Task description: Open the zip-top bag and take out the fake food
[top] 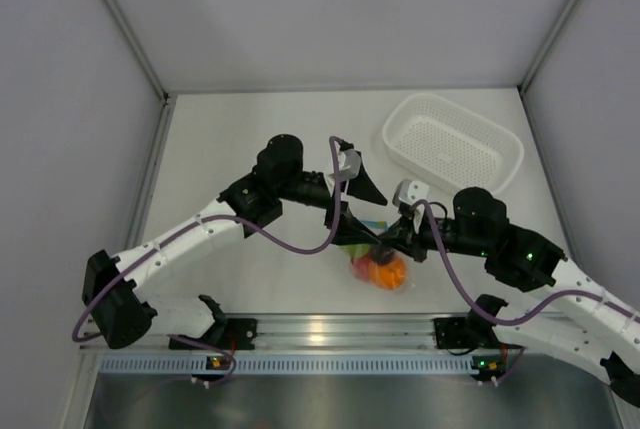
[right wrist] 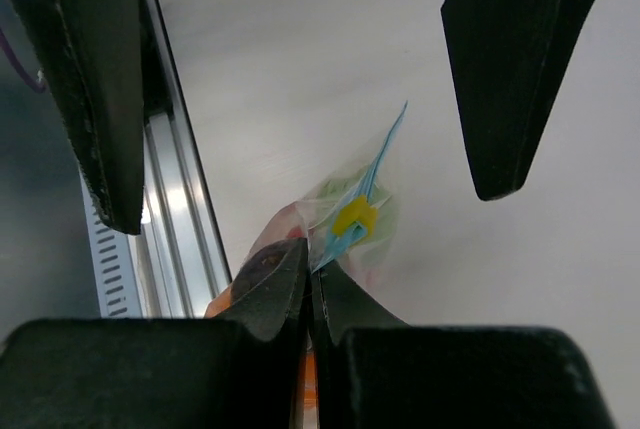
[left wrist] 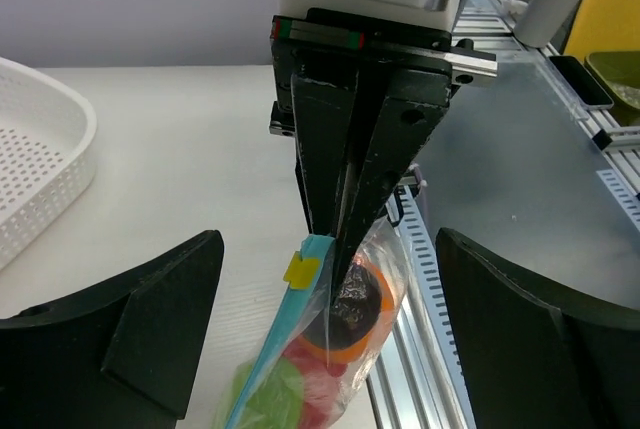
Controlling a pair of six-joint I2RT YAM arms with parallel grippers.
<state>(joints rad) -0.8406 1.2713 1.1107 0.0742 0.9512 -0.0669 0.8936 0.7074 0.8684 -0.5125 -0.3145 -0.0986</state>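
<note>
The zip-top bag (left wrist: 378, 249) is clear with a teal zip strip (left wrist: 285, 334) and a yellow slider (left wrist: 301, 269). Inside it I see the fake food: an orange ball (left wrist: 340, 352), a dark maroon piece (left wrist: 357, 299), a red piece (left wrist: 318, 381) and a green piece (left wrist: 268, 399). My right gripper (right wrist: 312, 261) is shut on the bag's end beside the slider (right wrist: 353, 216). My left gripper (left wrist: 330, 244) is open, its fingers (left wrist: 150, 319) straddling the bag without touching it. In the top view the bag (top: 378, 267) lies near the table's front edge, below both grippers.
A white perforated basket (top: 500, 154) stands at the back right of the table; its rim shows in the left wrist view (left wrist: 75, 149). The aluminium rail (top: 320, 329) runs along the table's front edge, just beside the bag.
</note>
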